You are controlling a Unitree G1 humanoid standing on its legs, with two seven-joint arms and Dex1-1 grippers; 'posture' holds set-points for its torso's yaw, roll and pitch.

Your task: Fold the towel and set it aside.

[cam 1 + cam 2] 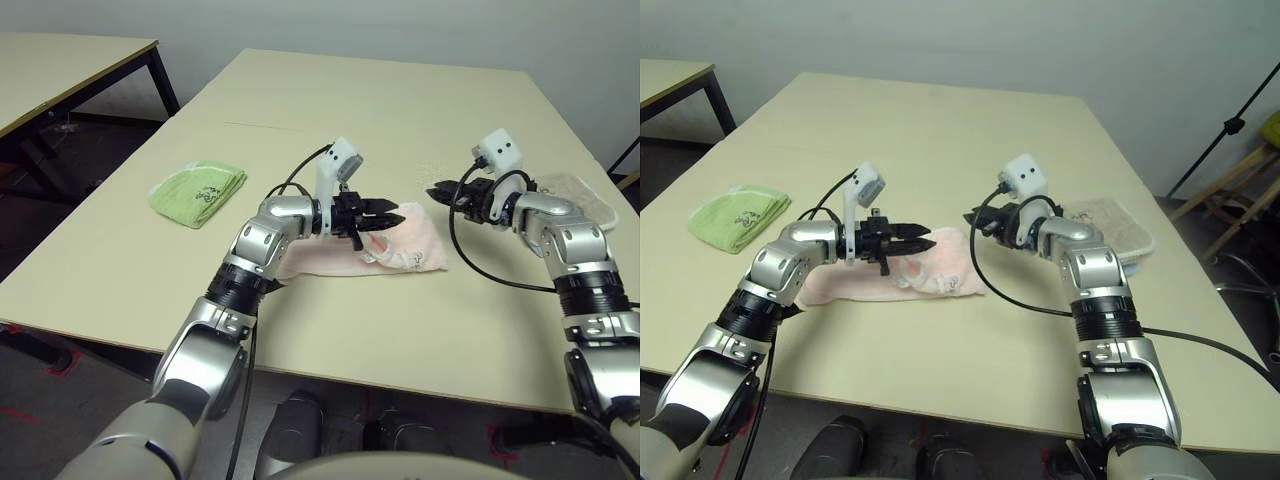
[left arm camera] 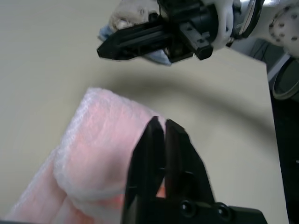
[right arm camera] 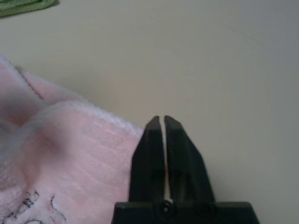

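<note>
From the head views, the left gripper [image 1: 385, 212] hangs over the pink towel [image 1: 405, 250] lying folded on the table [image 1: 400, 110], fingers clenched on nothing; the right gripper [image 1: 440, 192] hovers just past the towel's far right corner, fingers pinched together, empty. A green towel [image 1: 197, 192] lies well apart at left. Left wrist view: clenched fingers [image 2: 149, 154] above pink terry. Right wrist view: fingers [image 3: 175, 149] pressed together, beside the towel's edge

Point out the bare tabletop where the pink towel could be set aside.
Bare table lies beyond both grippers, and along the near edge in front of the pink towel. Crowded: the green towel on the left, the beige towel on the right.
</note>
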